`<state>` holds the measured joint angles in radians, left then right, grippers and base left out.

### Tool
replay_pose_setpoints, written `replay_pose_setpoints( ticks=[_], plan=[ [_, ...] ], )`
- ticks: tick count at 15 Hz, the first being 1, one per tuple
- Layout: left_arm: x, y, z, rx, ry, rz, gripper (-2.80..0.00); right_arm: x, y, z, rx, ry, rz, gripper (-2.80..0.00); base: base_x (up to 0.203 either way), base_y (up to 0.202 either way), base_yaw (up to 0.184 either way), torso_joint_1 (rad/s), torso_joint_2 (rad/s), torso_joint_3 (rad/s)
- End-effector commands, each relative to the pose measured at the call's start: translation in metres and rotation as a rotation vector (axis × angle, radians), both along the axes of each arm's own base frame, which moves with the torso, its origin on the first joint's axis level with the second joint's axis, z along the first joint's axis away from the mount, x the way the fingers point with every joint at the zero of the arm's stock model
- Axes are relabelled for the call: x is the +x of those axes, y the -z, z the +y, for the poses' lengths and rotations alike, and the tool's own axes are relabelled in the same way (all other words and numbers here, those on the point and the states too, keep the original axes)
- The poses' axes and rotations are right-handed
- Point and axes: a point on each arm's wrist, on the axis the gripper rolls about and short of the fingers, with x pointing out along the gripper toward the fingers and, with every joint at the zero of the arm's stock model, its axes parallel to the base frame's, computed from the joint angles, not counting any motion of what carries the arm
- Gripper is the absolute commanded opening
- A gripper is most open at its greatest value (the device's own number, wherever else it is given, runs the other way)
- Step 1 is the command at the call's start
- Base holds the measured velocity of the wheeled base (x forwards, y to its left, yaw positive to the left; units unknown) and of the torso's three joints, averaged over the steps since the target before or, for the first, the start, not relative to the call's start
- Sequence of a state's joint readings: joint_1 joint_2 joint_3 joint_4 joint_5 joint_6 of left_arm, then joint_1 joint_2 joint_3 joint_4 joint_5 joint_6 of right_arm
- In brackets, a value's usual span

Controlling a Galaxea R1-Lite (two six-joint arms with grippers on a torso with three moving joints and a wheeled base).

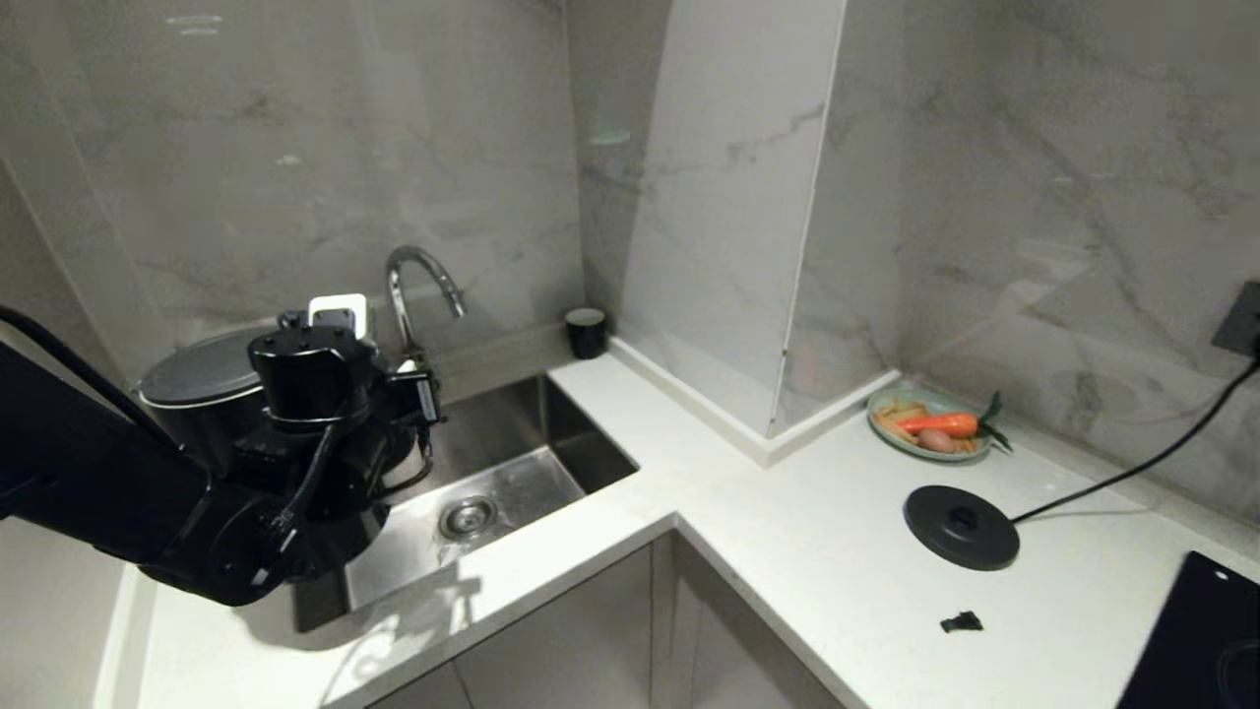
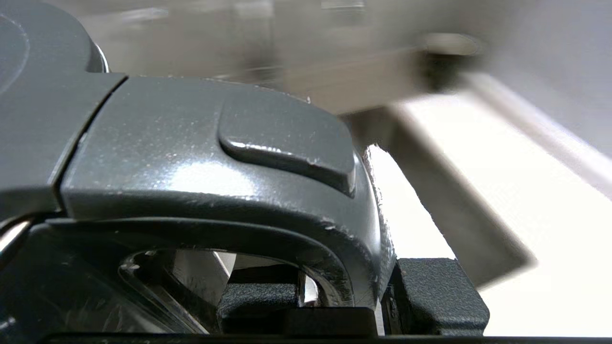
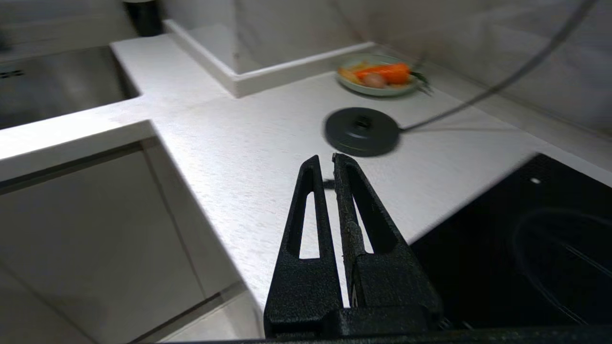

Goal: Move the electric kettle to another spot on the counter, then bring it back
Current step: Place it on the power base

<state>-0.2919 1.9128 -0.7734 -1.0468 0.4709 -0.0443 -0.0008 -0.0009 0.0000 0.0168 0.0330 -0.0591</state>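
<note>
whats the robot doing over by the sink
The left gripper is shut on the handle of the electric kettle, holding it at the left end of the counter, beside the sink. The kettle's round corded base sits empty far to the right, near a plate of vegetables. The right gripper is shut and holds nothing, off to the right over the counter's edge by the cooktop.
</note>
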Motion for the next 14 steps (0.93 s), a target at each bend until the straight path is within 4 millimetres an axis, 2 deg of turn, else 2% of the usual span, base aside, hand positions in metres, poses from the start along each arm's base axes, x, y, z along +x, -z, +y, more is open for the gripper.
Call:
replay_pose_setpoints(
  ticks=[1,9,14],
  plan=[
    [0.0,-0.001,0.0,-0.004,-0.002,-0.008,-2.8,0.0,0.0,0.0,-0.001,-0.002,0.001,-2.8,0.004,0.007,-0.16,0.002,0.01,0.002],
    [-0.008,-0.007,-0.006,-0.009,0.021,-0.023,-2.8,0.0,0.0,0.0,0.001,-0.002,0.001,-2.8,0.003,0.008,-0.176,0.003,0.0,0.002],
    [-0.011,-0.004,-0.007,-0.004,0.025,-0.01,-2.8,0.0,0.0,0.0,0.001,-0.002,0.001,-2.8,0.005,0.007,-0.175,0.0,0.0,0.002]
  ],
)
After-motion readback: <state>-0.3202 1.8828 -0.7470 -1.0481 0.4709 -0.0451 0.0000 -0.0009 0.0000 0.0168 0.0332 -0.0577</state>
